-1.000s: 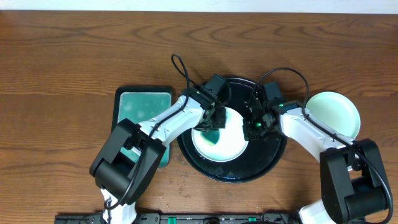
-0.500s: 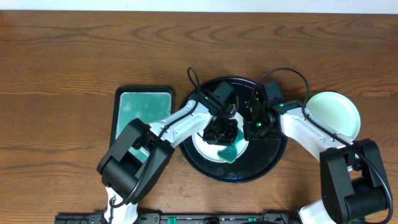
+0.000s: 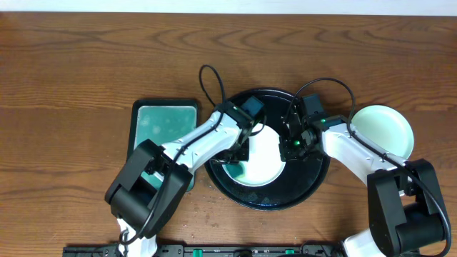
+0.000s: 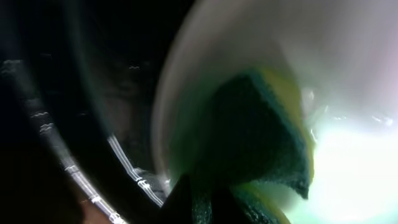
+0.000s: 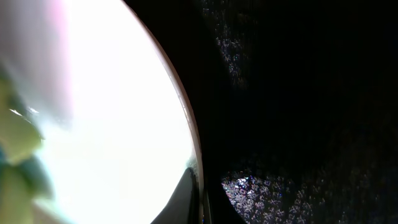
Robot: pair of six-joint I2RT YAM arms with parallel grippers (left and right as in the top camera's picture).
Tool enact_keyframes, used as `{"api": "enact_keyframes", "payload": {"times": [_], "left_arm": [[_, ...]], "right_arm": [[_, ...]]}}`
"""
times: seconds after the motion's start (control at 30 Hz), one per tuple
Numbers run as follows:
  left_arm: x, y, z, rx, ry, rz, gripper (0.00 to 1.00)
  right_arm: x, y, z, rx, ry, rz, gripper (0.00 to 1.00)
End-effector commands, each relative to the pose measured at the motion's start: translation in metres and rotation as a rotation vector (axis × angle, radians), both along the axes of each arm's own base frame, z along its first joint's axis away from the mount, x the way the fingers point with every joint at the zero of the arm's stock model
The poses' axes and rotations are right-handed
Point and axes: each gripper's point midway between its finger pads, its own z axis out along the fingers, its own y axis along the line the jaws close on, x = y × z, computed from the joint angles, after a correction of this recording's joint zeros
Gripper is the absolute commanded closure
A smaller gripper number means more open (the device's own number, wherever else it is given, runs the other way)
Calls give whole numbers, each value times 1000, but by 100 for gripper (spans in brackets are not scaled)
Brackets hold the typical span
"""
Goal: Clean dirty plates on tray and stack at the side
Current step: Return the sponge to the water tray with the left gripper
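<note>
A white plate [image 3: 263,158] lies on the round black tray [image 3: 314,171]. My left gripper [image 3: 239,152] is shut on a green and yellow sponge [image 4: 261,137] and presses it on the plate's left part [image 4: 348,50]. My right gripper [image 3: 289,146] is shut on the plate's right rim, which shows between its jaws in the right wrist view [image 5: 194,155]. A pale mint plate [image 3: 385,130] lies on the table to the right of the tray. No second mint plate shows apart from it.
A rectangular black-rimmed dish of teal liquid [image 3: 166,125] lies on the table just left of the tray. The white plate's rim [image 4: 68,168] runs close beside the sponge. Both arms cross over the tray.
My left gripper swept the sponge right across the plate and has come back to its left side. The right gripper has kept its hold on the rim.
</note>
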Motion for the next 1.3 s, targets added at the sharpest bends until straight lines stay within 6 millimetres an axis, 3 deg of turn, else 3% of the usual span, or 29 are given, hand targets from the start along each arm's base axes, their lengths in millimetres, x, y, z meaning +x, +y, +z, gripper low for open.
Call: {"api": "enact_keyframes", "payload": {"times": [0.0,0.07,0.1,0.3,0.37,0.43,0.53,0.63,0.8,0.87,0.9,1.0,1.1,1.27], "left_arm": [[4,58,-2,249,-17,37,93],[5,57,12,237,-31,39,93],[9,54,32,202,-74,44,93],[19,57,110,51,-279,31,92],[25,85,136,90,-363,65,93],[31,114,147,161,-409,118,92],[37,152,143,224,-399,185,89],[38,178,118,223,-336,274,88],[36,190,59,81,-229,337,88],[34,194,48,34,-205,378,85],[34,194,48,14,-198,388,83],[35,184,57,-82,-199,365,59],[33,181,74,-113,-240,361,44],[27,181,117,-154,-364,355,36]], "right_arm": [[-11,-13,-16,-86,31,28,99],[-11,-13,-16,-86,32,29,99],[-11,-13,-16,-86,32,28,99],[-11,-13,-16,-86,33,28,99],[-11,-13,-16,-86,33,28,99],[-11,-13,-16,-86,33,28,99],[-11,-13,-16,-86,33,27,99],[-11,-13,-16,-85,40,-2,99],[-9,-12,-16,-79,43,-50,99],[-9,-12,-15,-79,42,-49,99],[-8,-12,-15,-78,41,-49,99],[-5,-11,-13,-73,32,-49,99],[-3,-7,-1,-55,39,-57,99],[17,3,45,-27,-33,-52,99]]}}
